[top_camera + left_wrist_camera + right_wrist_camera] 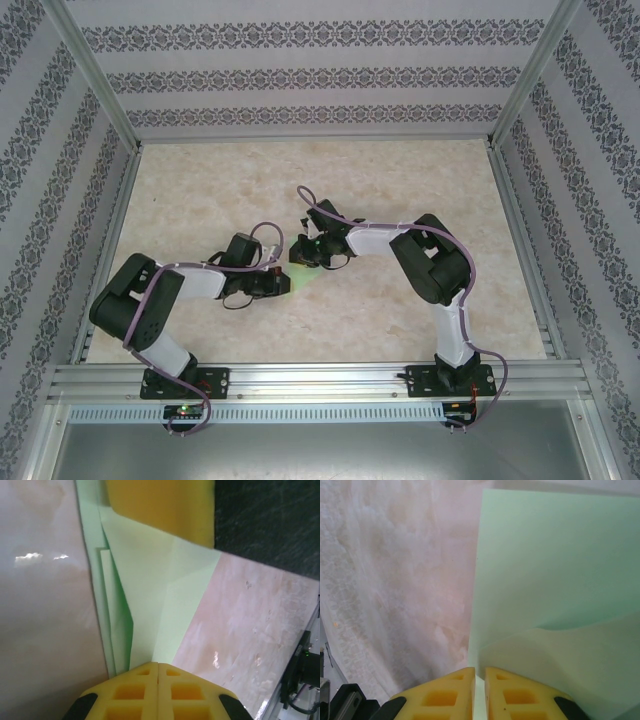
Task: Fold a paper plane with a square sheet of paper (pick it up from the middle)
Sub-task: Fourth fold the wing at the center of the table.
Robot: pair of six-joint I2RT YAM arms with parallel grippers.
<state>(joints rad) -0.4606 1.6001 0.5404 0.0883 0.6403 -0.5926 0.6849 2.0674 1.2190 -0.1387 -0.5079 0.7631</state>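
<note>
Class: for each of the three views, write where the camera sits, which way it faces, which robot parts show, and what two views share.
Top external: above and behind the robot, facing down at the table; the left arm and right arm show, green paper at their tips.
Left wrist: on the left arm, facing along the left fingers, shut, over the green paper.
Right wrist: on the right arm, facing along the right fingers at the green paper.
Shared: both wrist views see that paper.
</note>
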